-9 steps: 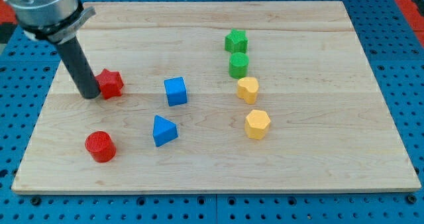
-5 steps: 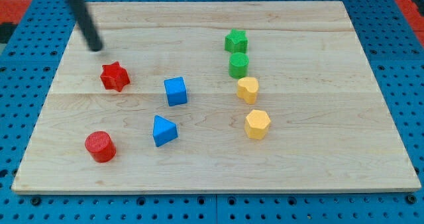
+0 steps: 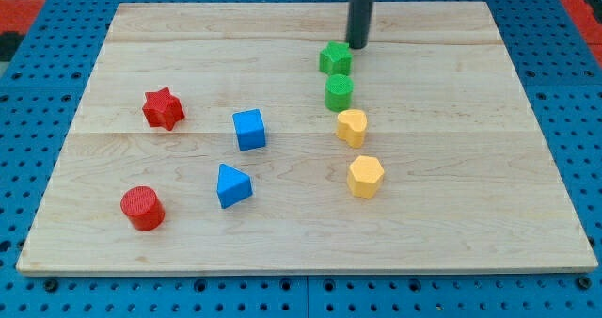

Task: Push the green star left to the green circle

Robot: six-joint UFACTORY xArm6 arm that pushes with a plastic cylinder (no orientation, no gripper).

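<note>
- The tool is a straight dark rod with no jaws, so it has nothing to spread, press together or pinch; my tip (image 3: 358, 45) rests on the bench (image 3: 451, 214) near the view's top.
- The green star (image 3: 335, 58) lies just beside my tip, toward the view's lower left; whether they touch cannot be told.
- The green circle (image 3: 339, 92) sits directly below the green star toward the view's bottom, the two nearly touching.
- Below these lie a yellow heart-like block (image 3: 352, 127) and a yellow hexagon (image 3: 365, 177).
- Change from the earlier frames: my tip has left the red star (image 3: 163, 108) at the view's left and crossed to the green star.
- No block has shifted in the last half second.
</note>
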